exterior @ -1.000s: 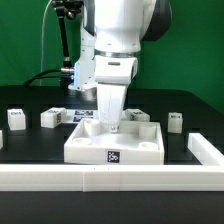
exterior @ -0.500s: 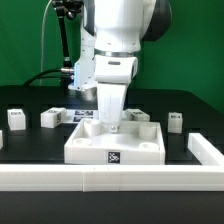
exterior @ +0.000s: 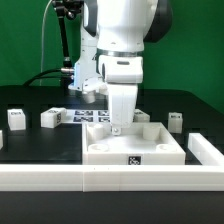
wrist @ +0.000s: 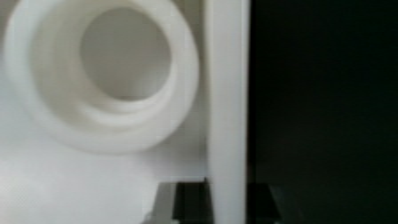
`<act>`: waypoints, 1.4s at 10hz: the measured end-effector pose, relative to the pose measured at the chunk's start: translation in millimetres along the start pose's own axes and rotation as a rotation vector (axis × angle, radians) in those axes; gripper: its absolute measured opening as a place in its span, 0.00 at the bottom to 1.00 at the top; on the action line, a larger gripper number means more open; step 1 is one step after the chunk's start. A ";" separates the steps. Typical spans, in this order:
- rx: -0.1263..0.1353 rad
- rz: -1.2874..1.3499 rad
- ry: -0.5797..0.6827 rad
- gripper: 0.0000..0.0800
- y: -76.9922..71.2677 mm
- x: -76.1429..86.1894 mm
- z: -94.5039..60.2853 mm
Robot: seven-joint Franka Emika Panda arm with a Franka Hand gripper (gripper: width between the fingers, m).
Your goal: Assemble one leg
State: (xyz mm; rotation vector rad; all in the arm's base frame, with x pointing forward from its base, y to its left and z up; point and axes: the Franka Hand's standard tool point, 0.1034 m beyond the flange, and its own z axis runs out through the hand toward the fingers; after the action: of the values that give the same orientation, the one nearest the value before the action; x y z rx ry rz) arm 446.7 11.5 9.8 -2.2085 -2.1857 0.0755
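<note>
The arm's end effector reaches down inside the large flat white square plastic panel with a raised rim, which lies by the front edge of the black table. The fingertips are at or just above the panel's floor. They are nearly closed, pinching the rim. The wrist view shows a round ringed corner hole and the panel's upright rim wall, very near.

The leg, a small white plastic upright block with a black-and-white tag, stands free just behind the panel's far corner, toward the table's edge on the exterior view's right. Three more blocks like it stand toward the opposite edge. None is held.

The risks come from the panel. If the panel slides, that far corner could strike the nearby leg and tip it. Off-centre pressure could skew the panel against the low white rail along the front edge. It could also ride up on that rail, leaving the corner hole crooked for the leg.
</note>
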 end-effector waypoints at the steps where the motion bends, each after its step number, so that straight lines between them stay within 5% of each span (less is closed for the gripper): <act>1: 0.000 0.000 0.000 0.08 0.0 0.0 0.0; 8: -0.030 0.009 0.019 0.08 36.5 28.5 -0.3; 10: -0.035 0.024 0.025 0.08 40.7 42.8 -0.7; 14: -0.024 -0.011 0.022 0.08 43.3 43.0 -0.1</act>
State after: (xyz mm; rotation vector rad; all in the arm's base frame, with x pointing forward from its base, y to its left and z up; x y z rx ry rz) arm 490.4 54.0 7.0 -2.1985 -2.1991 0.0253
